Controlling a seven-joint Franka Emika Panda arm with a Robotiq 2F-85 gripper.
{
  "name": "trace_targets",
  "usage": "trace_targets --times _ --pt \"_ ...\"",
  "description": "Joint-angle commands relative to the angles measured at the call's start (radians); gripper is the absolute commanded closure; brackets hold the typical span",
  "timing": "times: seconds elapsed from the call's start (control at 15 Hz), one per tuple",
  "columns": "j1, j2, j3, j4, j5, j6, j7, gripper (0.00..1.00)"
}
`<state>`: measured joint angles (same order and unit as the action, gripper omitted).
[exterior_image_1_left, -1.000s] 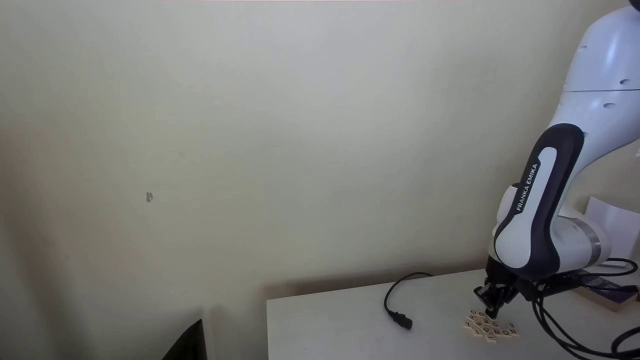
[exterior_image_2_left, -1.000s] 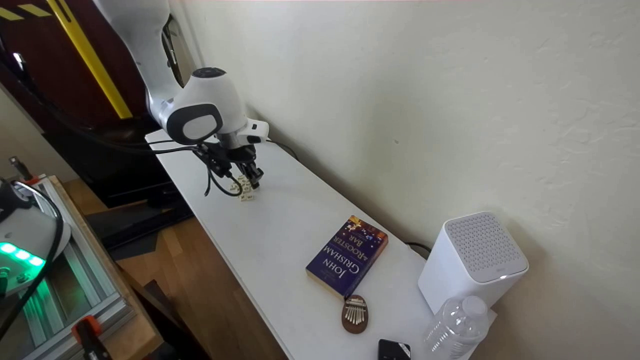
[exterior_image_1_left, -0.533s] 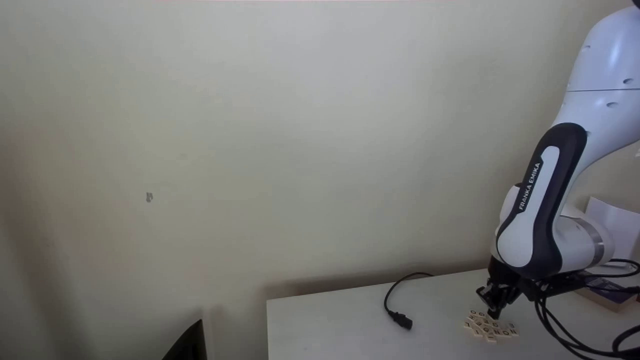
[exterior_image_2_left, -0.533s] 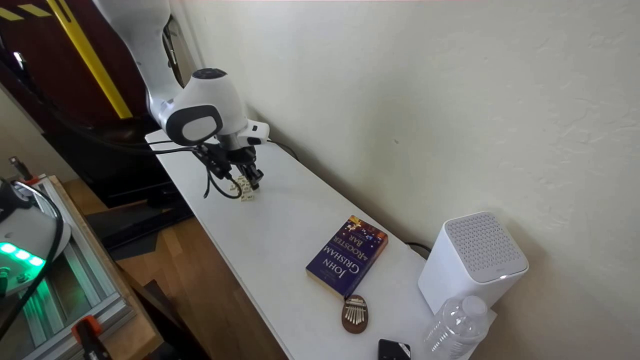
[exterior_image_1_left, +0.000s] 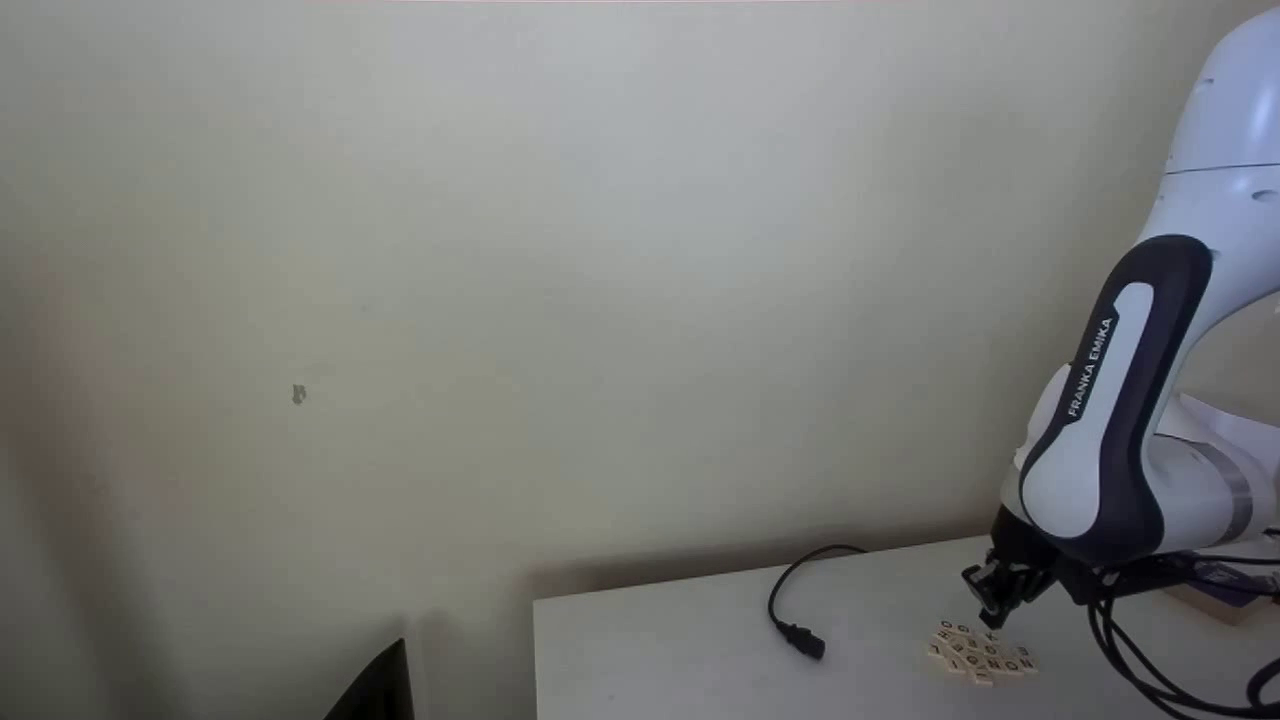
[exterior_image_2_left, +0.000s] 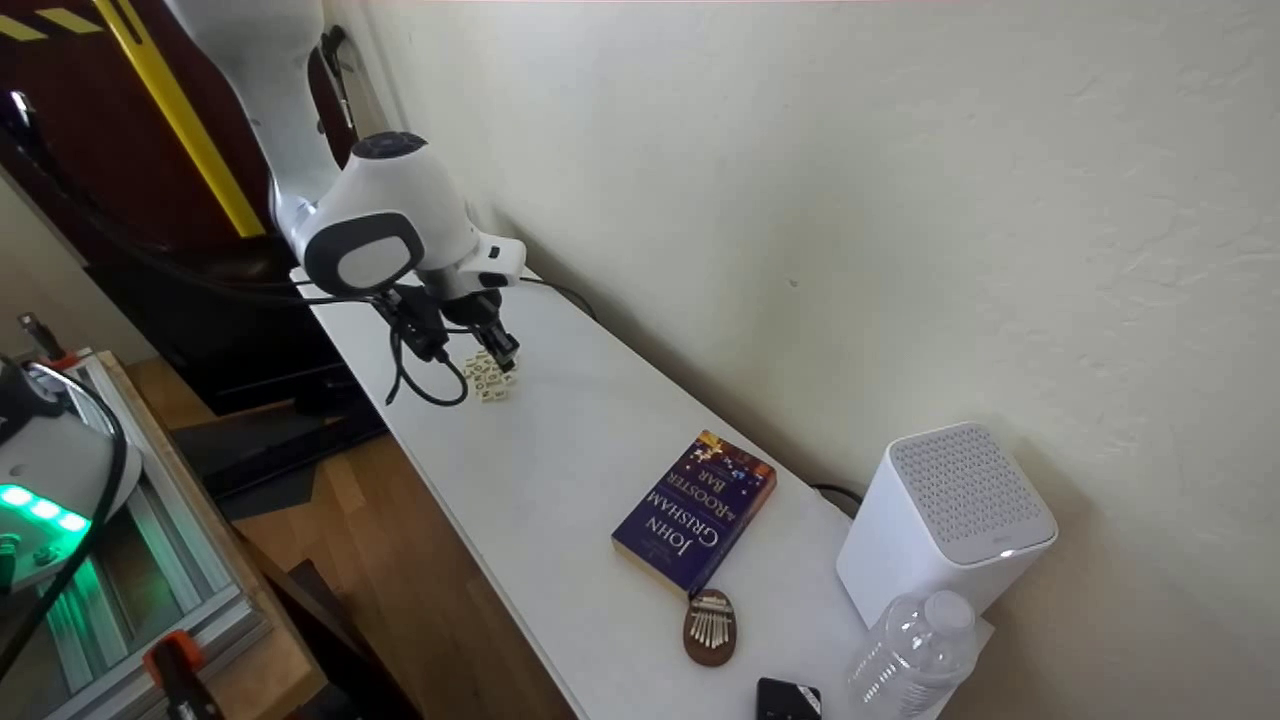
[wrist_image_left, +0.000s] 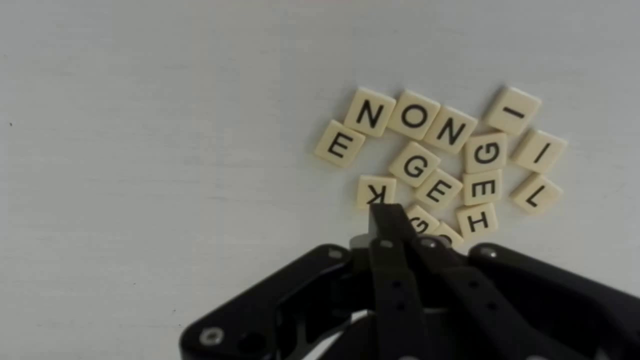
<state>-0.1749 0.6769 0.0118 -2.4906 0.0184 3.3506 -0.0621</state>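
A long white bench (exterior_image_2_left: 560, 480) is running along a pale wall (exterior_image_2_left: 800, 200), and a jointed white arm with dark panels (exterior_image_1_left: 1140, 340) is leaning over it. In an exterior view, a white box with a perforated top (exterior_image_2_left: 945, 520) is standing at the end away from the arm, a clear plastic bottle (exterior_image_2_left: 915, 655) just beside it. A dark blue paperback book (exterior_image_2_left: 695, 515) is lying flat nearby. In an exterior view, a black cable with a plug (exterior_image_1_left: 803, 641) is trailing across the bench.

The arm's black 2-fingered hand (wrist_image_left: 392, 220) is hanging with its fingers pressed together, pinching nothing that shows. A brown egg-shaped thumb piano (exterior_image_2_left: 710, 630) is lying at the book's corner. Below the hand, cream square tiles with black letters (wrist_image_left: 437, 189) are lying face up in a loose cluster, 15 showing in whole or part. In the wrist view, most are lying beyond the fingertips and toward that view's right side; the tile lettered K (wrist_image_left: 376, 190) is showing right at the fingertips, partly hidden. No tile is presenting a clear long axis. In both exterior views the fingertips are appearing seemingly just above the cluster's edge; the wrist view is not revealing that gap, but is making the letters plain.
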Motion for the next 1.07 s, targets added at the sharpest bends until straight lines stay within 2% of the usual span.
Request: trace_targets --times 0.0,0.33,1.0 --pt "-0.033 -0.049 0.011 -0.062 -0.037 0.013 0.008 1.00" --pt "-0.029 -0.066 -0.011 -0.084 -0.015 -0.026 0.028 1.00" --pt "-0.014 -0.009 -0.026 -0.029 -0.013 -0.043 0.033 1.00"
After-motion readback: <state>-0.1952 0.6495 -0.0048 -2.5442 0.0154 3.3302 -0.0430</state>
